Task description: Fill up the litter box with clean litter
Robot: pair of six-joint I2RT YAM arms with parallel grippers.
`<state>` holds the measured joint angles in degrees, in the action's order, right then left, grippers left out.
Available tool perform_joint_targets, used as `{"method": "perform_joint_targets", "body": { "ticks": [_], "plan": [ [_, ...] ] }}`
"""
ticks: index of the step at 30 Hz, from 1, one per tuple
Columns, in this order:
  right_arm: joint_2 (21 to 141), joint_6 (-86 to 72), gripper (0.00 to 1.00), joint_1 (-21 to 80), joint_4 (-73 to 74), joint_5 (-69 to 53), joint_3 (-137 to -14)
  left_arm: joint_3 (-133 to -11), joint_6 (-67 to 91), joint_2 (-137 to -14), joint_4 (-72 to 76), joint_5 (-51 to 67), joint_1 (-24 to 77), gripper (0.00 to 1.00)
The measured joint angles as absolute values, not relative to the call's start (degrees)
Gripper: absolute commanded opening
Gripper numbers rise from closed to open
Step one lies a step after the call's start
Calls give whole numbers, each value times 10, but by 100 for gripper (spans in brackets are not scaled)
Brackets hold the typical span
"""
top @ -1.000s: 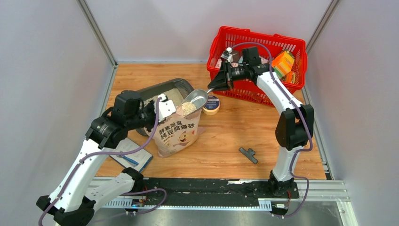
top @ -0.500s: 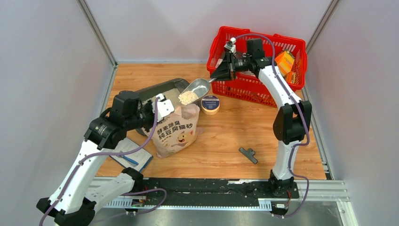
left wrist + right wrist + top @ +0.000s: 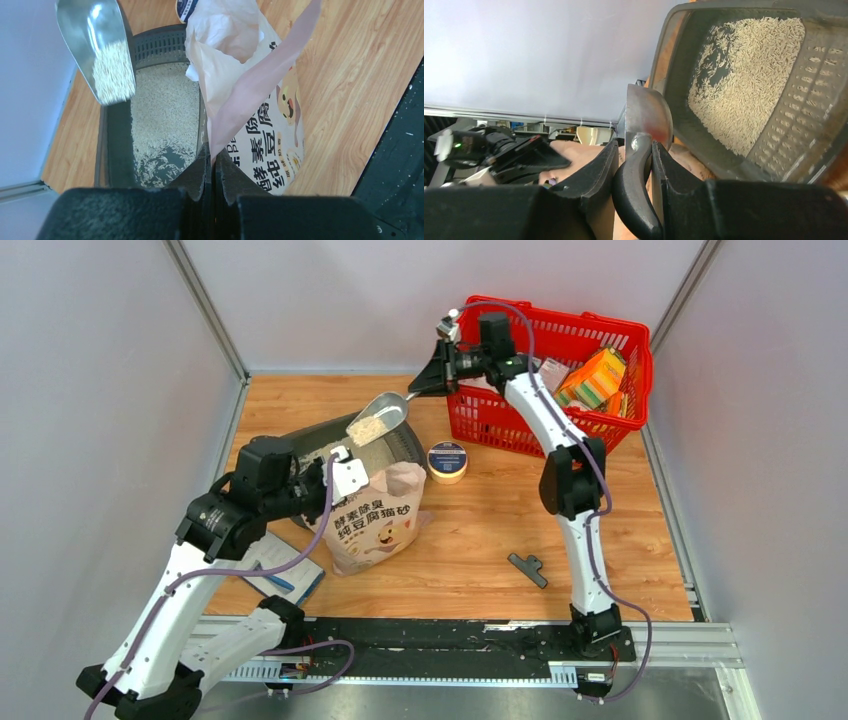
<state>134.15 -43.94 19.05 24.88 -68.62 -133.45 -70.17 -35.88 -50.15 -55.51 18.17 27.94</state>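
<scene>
The dark grey litter box (image 3: 402,446) lies behind the beige-pink litter bag (image 3: 378,520), partly hidden by my left arm. Clean litter (image 3: 165,115) covers part of its floor (image 3: 744,75). My left gripper (image 3: 214,157) is shut on the bag's (image 3: 260,125) torn top edge, holding it upright and open. My right gripper (image 3: 636,150) is shut on the black handle of the silver scoop (image 3: 375,420). The scoop (image 3: 102,45) hangs tilted above the litter box (image 3: 112,145) with granules in its bowl.
A red mesh basket (image 3: 500,415) with boxes (image 3: 595,375) stands at the back right, just behind my right arm. A round tin (image 3: 447,460) sits right of the bag. A black clip (image 3: 527,568) and a notebook with a pen (image 3: 280,580) lie nearer the front.
My right arm carried the loaded scoop back and to the left, from over the bag's mouth to over the litter box. The left arm and the bag stayed put.
</scene>
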Motion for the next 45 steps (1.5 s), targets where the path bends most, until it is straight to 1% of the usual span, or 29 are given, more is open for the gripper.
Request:
{"method": "perform_joint_targets", "body": {
  "ticks": [8,15,23,31,34,37,42,45],
  "plan": [
    [1422,-434,0,279,227,-639,-1403,-697,-362,-491,-560,211,279,0],
    [1435,-401,0,329,226,-578,-1409,-684,-360,-474,-559,240,276,0],
    [1442,-355,0,362,239,-466,-1409,-668,-350,-453,-555,261,276,0],
    [1442,-293,0,365,240,-368,-1406,-667,-346,-450,-555,271,276,0],
    [1441,-260,0,366,240,-349,-1402,-667,-346,-450,-555,272,276,0],
    [1421,-187,0,371,236,-326,-1372,-666,-345,-448,-555,274,276,0],
    [1303,-55,0,405,185,-272,-1196,-655,-332,-439,-544,281,276,0],
    [1264,-1,0,431,164,-249,-1170,-646,-324,-432,-534,286,276,0]
  ]
}}
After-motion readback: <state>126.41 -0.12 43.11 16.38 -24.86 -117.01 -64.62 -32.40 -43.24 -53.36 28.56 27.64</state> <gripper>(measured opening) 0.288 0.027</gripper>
